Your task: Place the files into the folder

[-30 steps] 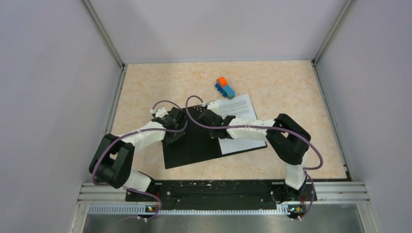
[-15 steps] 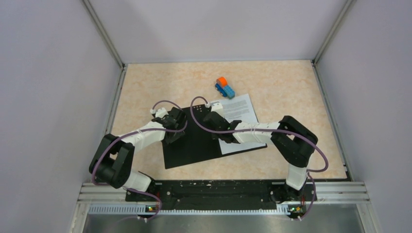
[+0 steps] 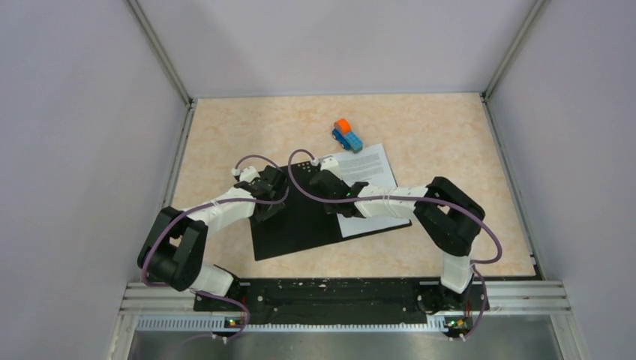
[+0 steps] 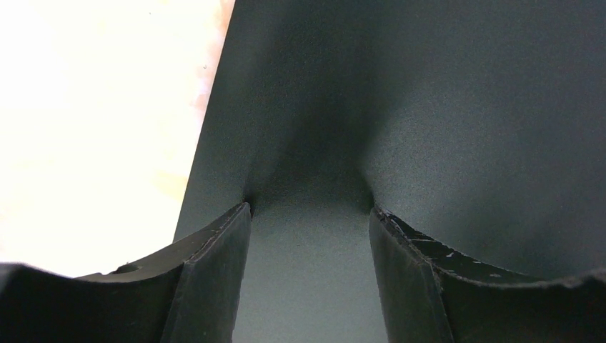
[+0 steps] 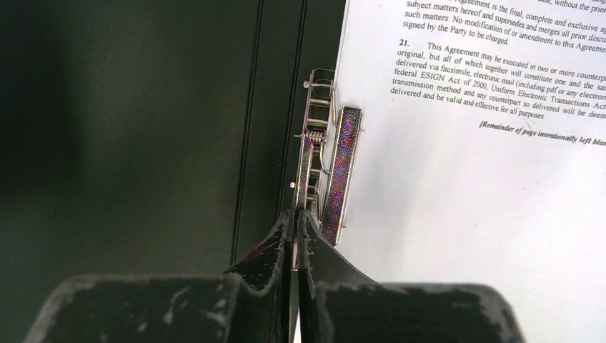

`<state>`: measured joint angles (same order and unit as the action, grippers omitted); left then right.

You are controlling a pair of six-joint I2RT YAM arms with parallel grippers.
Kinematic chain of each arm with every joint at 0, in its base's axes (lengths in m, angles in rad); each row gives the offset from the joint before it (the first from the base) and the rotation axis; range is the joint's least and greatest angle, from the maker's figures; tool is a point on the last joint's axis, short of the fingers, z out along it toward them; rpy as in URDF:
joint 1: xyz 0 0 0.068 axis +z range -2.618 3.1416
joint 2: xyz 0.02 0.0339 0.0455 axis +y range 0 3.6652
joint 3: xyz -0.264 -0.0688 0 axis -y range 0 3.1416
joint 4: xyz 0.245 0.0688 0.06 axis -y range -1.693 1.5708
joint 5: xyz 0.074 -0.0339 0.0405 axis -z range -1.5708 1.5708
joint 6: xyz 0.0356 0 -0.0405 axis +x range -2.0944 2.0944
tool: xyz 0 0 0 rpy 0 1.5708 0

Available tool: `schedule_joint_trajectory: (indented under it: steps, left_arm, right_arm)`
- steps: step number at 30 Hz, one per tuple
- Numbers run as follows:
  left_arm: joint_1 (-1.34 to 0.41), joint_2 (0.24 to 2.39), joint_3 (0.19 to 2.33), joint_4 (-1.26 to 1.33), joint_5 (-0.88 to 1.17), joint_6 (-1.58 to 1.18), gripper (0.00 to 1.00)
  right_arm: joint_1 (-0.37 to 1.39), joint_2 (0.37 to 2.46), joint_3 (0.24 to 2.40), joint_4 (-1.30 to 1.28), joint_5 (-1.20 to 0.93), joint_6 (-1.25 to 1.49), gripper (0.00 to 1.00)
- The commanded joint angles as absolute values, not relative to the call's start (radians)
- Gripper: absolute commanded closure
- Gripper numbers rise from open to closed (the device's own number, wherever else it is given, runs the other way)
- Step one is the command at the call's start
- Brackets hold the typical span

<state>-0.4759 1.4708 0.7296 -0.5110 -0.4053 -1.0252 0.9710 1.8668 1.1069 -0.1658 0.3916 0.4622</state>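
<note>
The folder point(image 3: 300, 232) lies open on the table, black inside up. The files point(image 3: 371, 169), white printed sheets, lie on its right half. My right gripper point(image 3: 322, 182) is over the folder's spine. In the right wrist view it point(image 5: 295, 214) is shut on the lever of the metal clip point(image 5: 314, 143), next to the left edge of the files point(image 5: 464, 200). My left gripper point(image 3: 271, 208) rests on the folder's left flap. In the left wrist view it point(image 4: 309, 209) is open, with both fingertips against the black flap point(image 4: 429, 107) and nothing between them.
A small blue-and-orange toy truck point(image 3: 347, 135) stands on the table just beyond the far corner of the files. The beige table point(image 4: 93, 107) shows left of the folder's edge. Grey walls enclose the table on three sides.
The right arm's elbow swung slightly out to the right and came back, with the gripper staying at the clip. The left arm, the folder and the files have not moved.
</note>
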Motion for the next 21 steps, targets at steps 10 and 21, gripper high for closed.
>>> schedule_joint_trajectory:
  steps: [10,21]
  left_arm:
    - [-0.482,1.602,0.623,-0.351,-0.129,-1.126,0.35]
    - [-0.497,1.601,0.606,-0.317,-0.119,-1.121,0.36]
  right_arm:
    - [1.027,2.229,1.238,-0.390,-0.057,0.479,1.00]
    - [1.027,2.319,1.244,-0.355,-0.165,0.559,1.00]
